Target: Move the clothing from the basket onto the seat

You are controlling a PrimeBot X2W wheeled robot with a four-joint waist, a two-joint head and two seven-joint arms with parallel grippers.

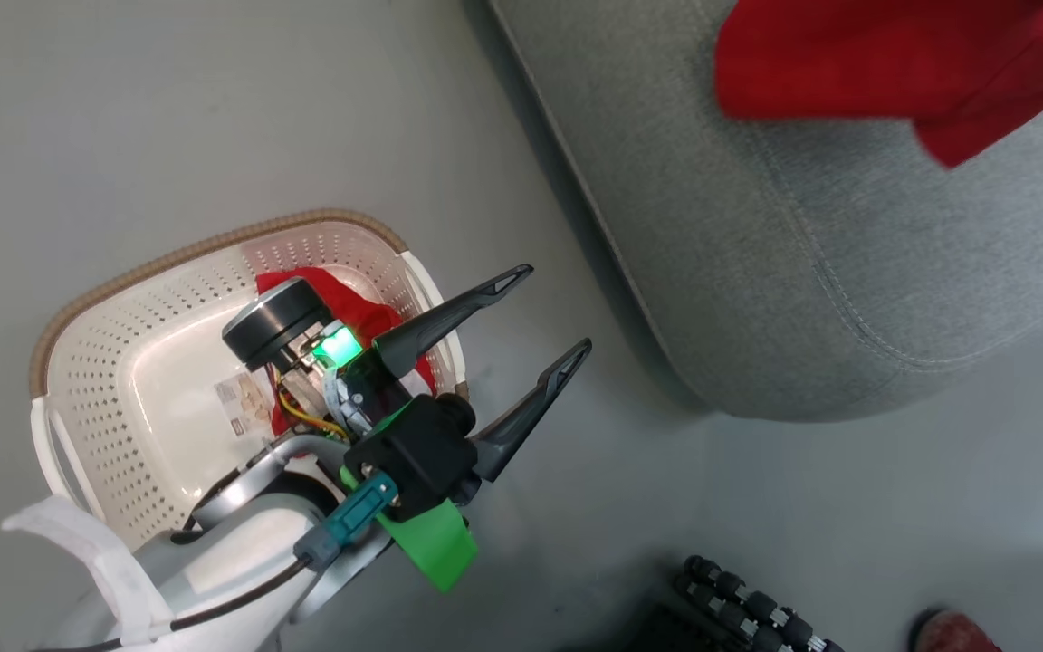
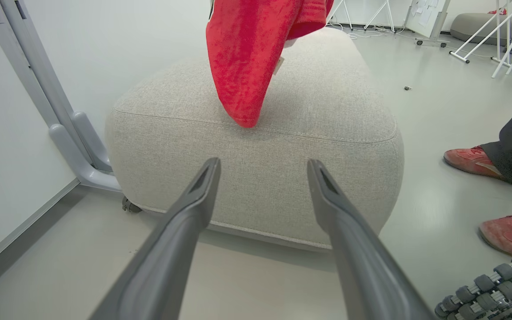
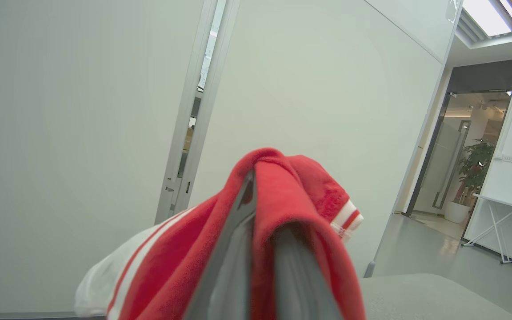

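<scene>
Basket: I see the cream-white perforated plastic basket (image 1: 78, 362) with its brown woven-look rim on the pale floor at the left of the head view. A paper label (image 1: 245, 403) shows on its bottom.
Clothing in basket: one soft red garment (image 1: 349, 303) lies bunched against the basket's right-hand wall, partly hidden behind my left arm.
Left gripper (image 1: 553, 308): its two long dark fingers stand spread wide with nothing between them. It hovers over the basket's right edge and the floor beside it. In the left wrist view the left gripper (image 2: 263, 163) points at the seat's rounded end.
Seat: the large grey woven-fabric cushion (image 1: 757, 272) with a stitched seam stands right of the basket, apart from it.
Clothing in hand: the second red garment (image 2: 242, 58) hangs over the seat (image 2: 256, 178). I cannot tell whether its lowest tip touches the fabric.
Right gripper (image 3: 260, 231): its fingers are pressed together on that red garment (image 3: 291, 191), which drapes over them with white stripes showing.
Person: two red shoes (image 2: 471, 160) stand on the floor right of the seat.
</scene>
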